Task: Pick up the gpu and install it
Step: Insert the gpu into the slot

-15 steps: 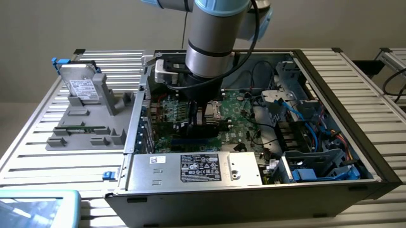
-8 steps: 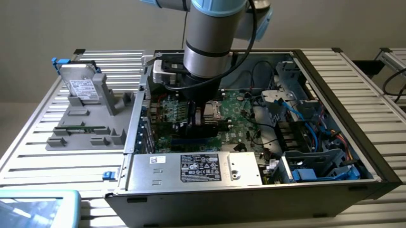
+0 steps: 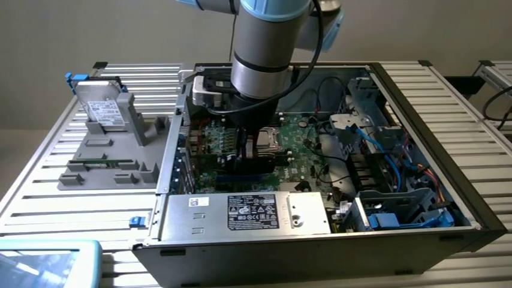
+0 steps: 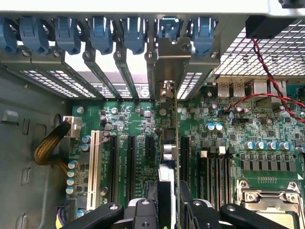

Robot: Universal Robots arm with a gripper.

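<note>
The gpu (image 4: 170,143) stands on edge between my fingers, seen edge-on as a thin green board over the motherboard's (image 4: 248,129) expansion slots. Its silver end bracket (image 4: 174,59) rests against the case's rear slot openings, under a blue latch (image 4: 167,26). My gripper (image 4: 169,206) is shut on the card's near end, one black finger (image 4: 143,212) on each side. In the exterior view the gripper (image 3: 249,155) reaches down into the open computer case (image 3: 416,150), low over the motherboard, and the arm hides most of the card.
A grey fixture (image 3: 112,156) beside the case, on the exterior view's left, holds a silver drive (image 3: 102,109) and a narrow memory stick (image 3: 90,159). Inside the case are the power supply (image 3: 248,213), the CPU socket (image 4: 267,200), red-black wires (image 4: 267,71) and a yellow braided cable (image 4: 47,148).
</note>
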